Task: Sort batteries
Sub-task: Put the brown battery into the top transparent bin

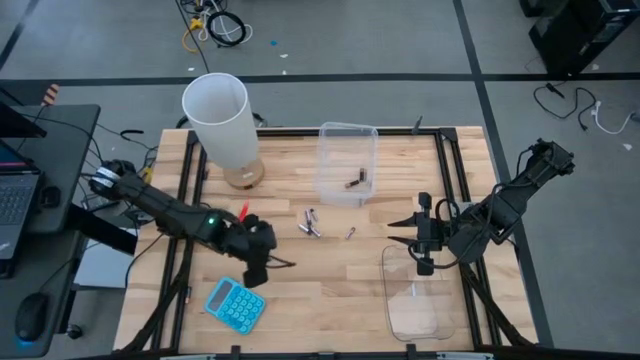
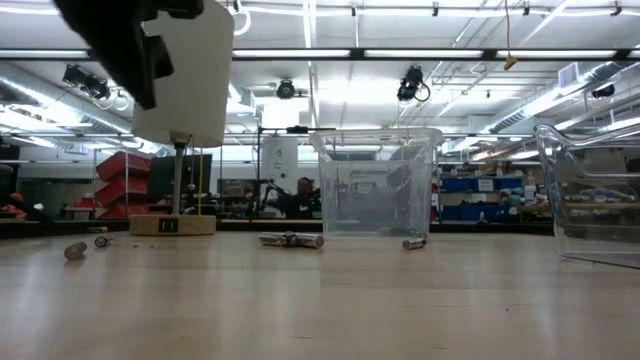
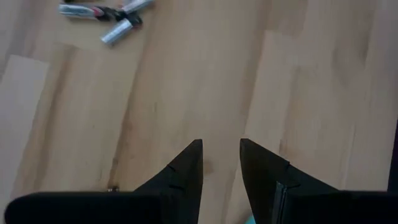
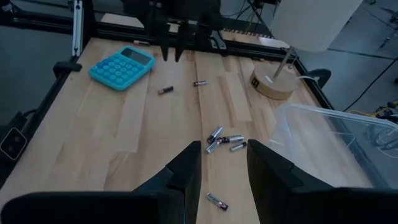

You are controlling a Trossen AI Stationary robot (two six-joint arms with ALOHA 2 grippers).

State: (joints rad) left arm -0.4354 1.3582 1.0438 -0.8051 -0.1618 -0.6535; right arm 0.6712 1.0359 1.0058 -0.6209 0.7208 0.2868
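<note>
Nearest the table's front edge lies the bright blue flat calculator [image 1: 236, 303], and off to the right front a clear plastic tub [image 1: 415, 292], nothing visible inside it. Just behind the calculator hangs the left gripper [image 1: 283, 264], dark fingers parted by a narrow gap, nothing between them, bare pale wooden table [image 1: 330, 280] under it. Across on the right, the right gripper [image 1: 397, 232] hovers at the empty tub's rear rim, its fingers also a little apart and holding nothing, pointing toward the table's middle.

Now the batteries: a loose cluster of small silvery-grey cylindrical batteries [image 1: 310, 223] lies mid-table, touching or nearly touching one another, with one single grey battery [image 1: 349, 233] just to their right, near the right gripper's tips. The right wrist view picks up two more, dark little batteries [image 4: 165, 90] lying apart near the calculator and the left gripper.

Farther back stands a second clear plastic tub [image 1: 347, 160] with two dark batteries [image 1: 357, 181] on its floor. Left of it, the white cylindrical lamp shade on a round wooden base [image 1: 222, 122] stands at the rear of the table.
</note>
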